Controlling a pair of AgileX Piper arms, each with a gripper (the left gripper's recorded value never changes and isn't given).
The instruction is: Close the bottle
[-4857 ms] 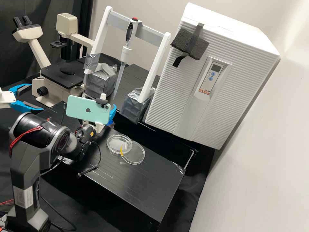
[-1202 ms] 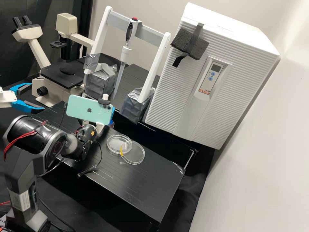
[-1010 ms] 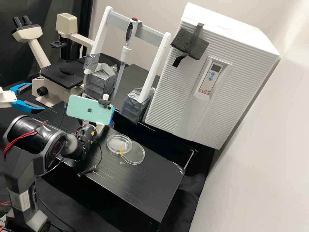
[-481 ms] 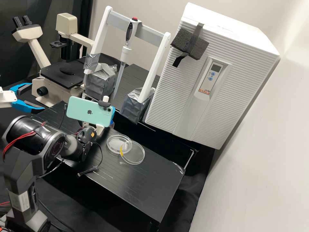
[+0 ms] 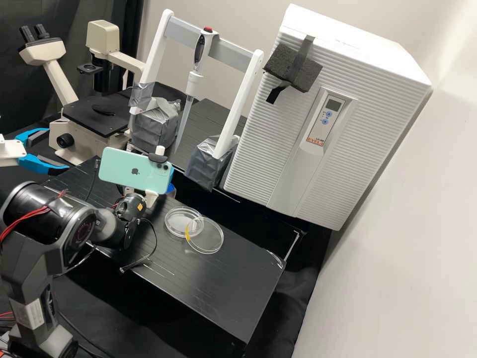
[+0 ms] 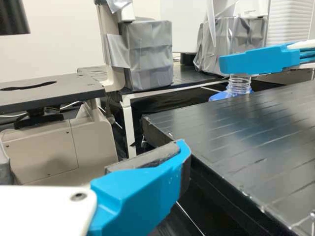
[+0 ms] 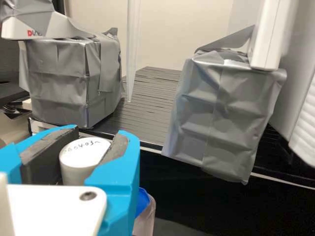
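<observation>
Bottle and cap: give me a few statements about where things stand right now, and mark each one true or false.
1. The right gripper holds a white cap between its fingers. True.
2. The bottle is closed. False: its threaded neck is bare, and the cap is in the right gripper over it.
3. The left gripper is shut on the bottle. False: it is open and apart from the bottle, off the side of the bench.
4. Two clear dishes lie on the bench. True.
</observation>
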